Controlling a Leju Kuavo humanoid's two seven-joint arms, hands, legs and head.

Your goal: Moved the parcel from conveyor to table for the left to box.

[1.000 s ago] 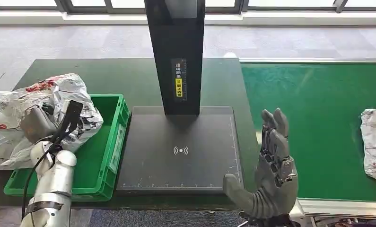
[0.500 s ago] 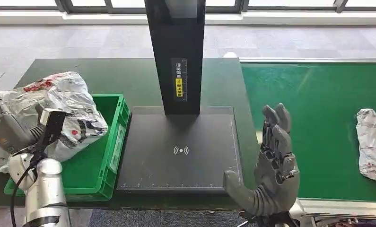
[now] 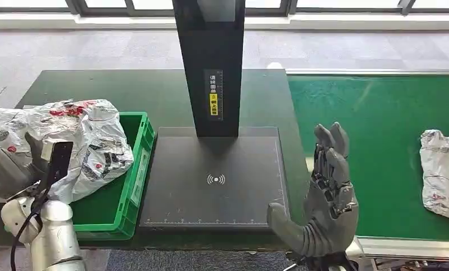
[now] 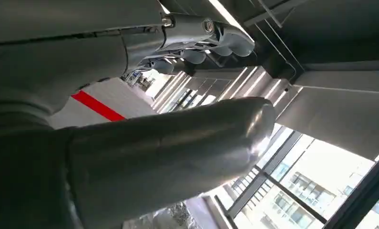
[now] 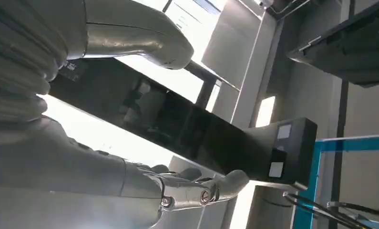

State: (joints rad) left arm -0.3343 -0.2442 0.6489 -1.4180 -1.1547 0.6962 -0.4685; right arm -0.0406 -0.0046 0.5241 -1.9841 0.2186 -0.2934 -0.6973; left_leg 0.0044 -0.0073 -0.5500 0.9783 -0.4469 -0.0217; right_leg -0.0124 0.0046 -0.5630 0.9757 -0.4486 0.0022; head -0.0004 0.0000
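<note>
A crumpled white parcel (image 3: 86, 141) with red and black print lies over the left side of the green bin (image 3: 126, 186); a corner of the parcel (image 4: 170, 215) shows in the left wrist view. My left hand (image 3: 4, 169) is at the table's far left, beside the parcel. In the wrist view the left hand (image 4: 178, 90) has thumb and fingers apart, with nothing between them. My right hand (image 3: 323, 203) stands upright with spread fingers at the table's front edge, between the scanner pad and the belt, holding nothing. A second white parcel (image 3: 443, 172) lies on the green conveyor (image 3: 374, 141) at the right.
A black scanner pad (image 3: 216, 180) with a tall black post (image 3: 210, 62) fills the table's middle. More white wrapping (image 3: 1, 127) lies left of the bin. The conveyor's metal rim (image 3: 402, 247) runs along the front right. Beyond the table is grey floor.
My left hand drew back to the left while the parcel settled lower over the bin. The parcel on the conveyor slid left. My right hand stayed put.
</note>
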